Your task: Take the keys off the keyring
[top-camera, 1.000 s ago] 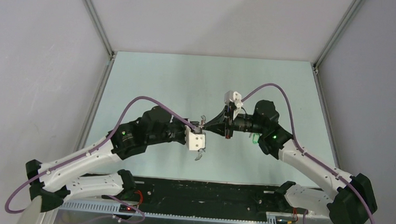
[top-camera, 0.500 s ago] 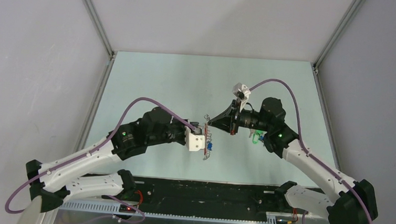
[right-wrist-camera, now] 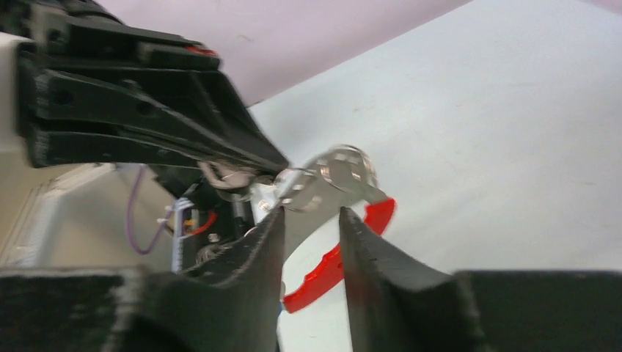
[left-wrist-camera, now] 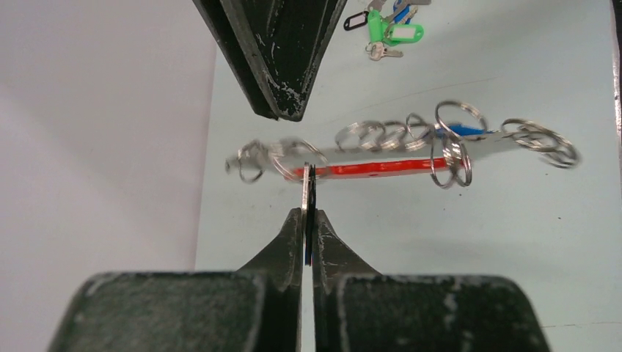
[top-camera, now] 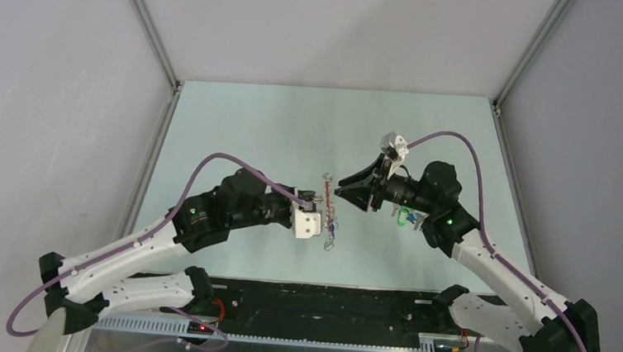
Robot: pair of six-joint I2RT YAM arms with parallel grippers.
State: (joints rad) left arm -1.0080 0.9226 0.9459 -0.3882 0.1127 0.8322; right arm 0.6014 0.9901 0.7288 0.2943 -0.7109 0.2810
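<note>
Keyring point(left-wrist-camera: 374, 169) — a narrow red plastic strip strung with thin silver split rings point(left-wrist-camera: 381, 136) and a small blue plastic tag point(left-wrist-camera: 458, 132) — is held up between the two arms over the pale green table point(top-camera: 253, 130). The black two-finger left gripper point(left-wrist-camera: 308, 220) is clamped tight on a thin silver piece at one end, seen edge-on; key or ring, I cannot tell. The keyring's long axis runs crosswise to those fingers. The black right gripper point(right-wrist-camera: 312, 216) faces it from the opposite side, jaws narrowly parted and pinching nothing, tips just beside the silver cluster at the clamped end — so the right arm looks best placed to draw a key off, away from the left. A bunch with bright green tags point(top-camera: 405, 216) lies well apart.
</note>
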